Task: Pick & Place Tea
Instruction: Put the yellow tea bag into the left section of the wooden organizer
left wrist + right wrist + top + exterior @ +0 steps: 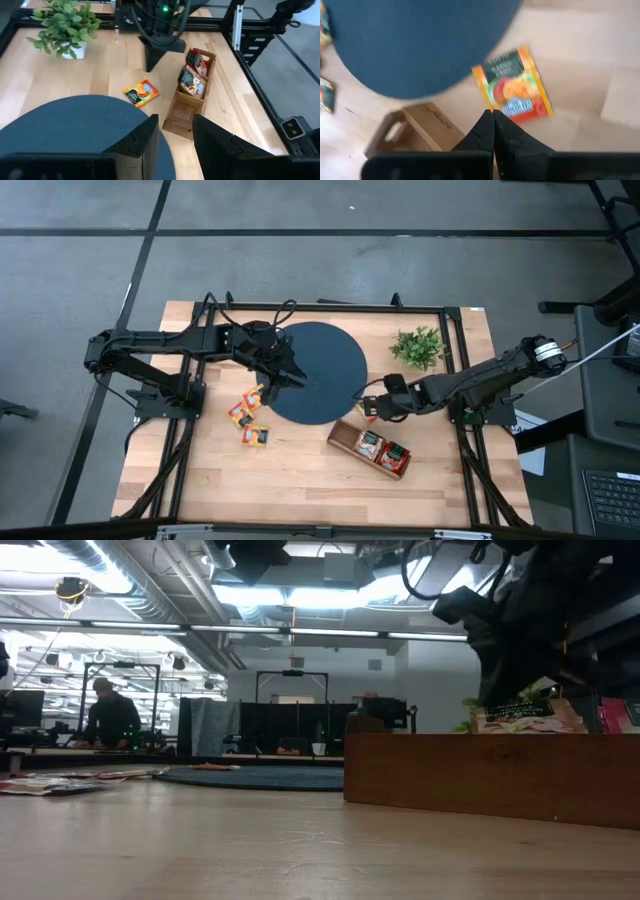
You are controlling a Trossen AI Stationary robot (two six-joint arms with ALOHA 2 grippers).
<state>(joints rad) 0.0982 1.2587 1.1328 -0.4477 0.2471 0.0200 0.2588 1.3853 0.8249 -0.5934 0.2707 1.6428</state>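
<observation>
Tea packet (512,85) between mat (420,40) and tray (412,130)

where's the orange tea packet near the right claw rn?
The orange tea packet lies flat on the table in the high view, right of centre, between the dark round mat and the wooden tray, just ahead of the shut right claw.

We are seeing a round dark-blue mat (320,370) lying mid-desk (300,475), a small green plant (418,346) sitting near the far edge, and a person (110,718) standing in the room behind.
</observation>
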